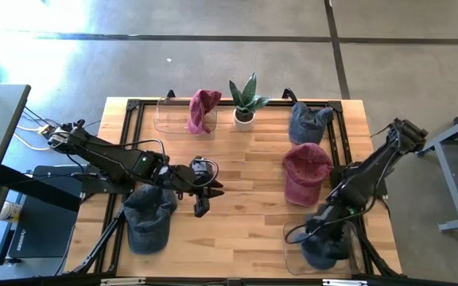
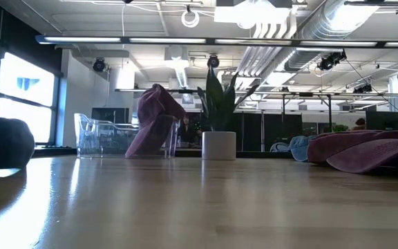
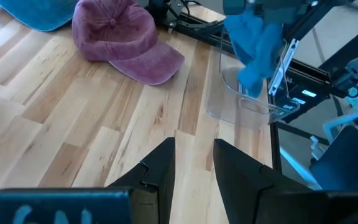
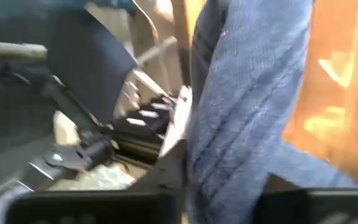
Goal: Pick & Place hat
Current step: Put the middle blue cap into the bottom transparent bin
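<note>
Here, blue hat (image 4: 247, 124) between right hand (image 1: 322, 238) fingers

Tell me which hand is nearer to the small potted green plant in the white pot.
Left. The left hand hangs over mid-table, nearer than the plant and left of it in the high view. The right hand is at the clear bin in the near right corner, farther away.

Five caps: two maroon (image 1: 306, 171) (image 1: 203, 110), three blue (image 1: 308, 121) (image 1: 149, 218) (image 1: 320, 250). Two clear plastic bins (image 1: 168, 116) (image 1: 294, 246). One potted plant (image 1: 245, 102). Two robot arms (image 1: 118, 157) (image 1: 372, 171).
</note>
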`<state>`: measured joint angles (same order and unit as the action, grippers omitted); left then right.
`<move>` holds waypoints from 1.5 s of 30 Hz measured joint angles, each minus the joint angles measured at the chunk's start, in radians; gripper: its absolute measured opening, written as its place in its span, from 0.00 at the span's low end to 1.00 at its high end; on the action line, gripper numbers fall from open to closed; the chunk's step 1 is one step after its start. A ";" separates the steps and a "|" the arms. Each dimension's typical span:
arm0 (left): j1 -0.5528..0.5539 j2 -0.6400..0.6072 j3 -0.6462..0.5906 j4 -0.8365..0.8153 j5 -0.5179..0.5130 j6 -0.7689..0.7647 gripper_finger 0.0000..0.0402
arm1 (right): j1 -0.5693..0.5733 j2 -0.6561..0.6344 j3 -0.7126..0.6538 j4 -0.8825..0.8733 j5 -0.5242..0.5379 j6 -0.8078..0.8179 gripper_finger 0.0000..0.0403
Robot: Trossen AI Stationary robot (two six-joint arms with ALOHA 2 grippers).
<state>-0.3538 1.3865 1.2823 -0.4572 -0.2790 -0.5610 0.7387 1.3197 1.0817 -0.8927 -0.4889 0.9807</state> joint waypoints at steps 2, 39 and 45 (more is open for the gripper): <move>0.000 0.000 0.000 0.000 0.000 0.000 0.26 | 0.000 -0.017 0.000 0.033 0.035 0.064 0.05; 0.001 0.000 -0.001 0.036 -0.072 -0.020 0.26 | 0.135 -0.259 0.000 -0.169 0.371 1.071 0.04; 0.001 -0.001 -0.002 0.144 -0.062 0.021 0.26 | 0.127 -0.252 0.000 -0.148 0.368 1.121 0.09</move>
<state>-0.3531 1.3857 1.2808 -0.3129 -0.3408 -0.5403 0.8656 1.0681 1.0817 -1.0409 -0.1211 2.1019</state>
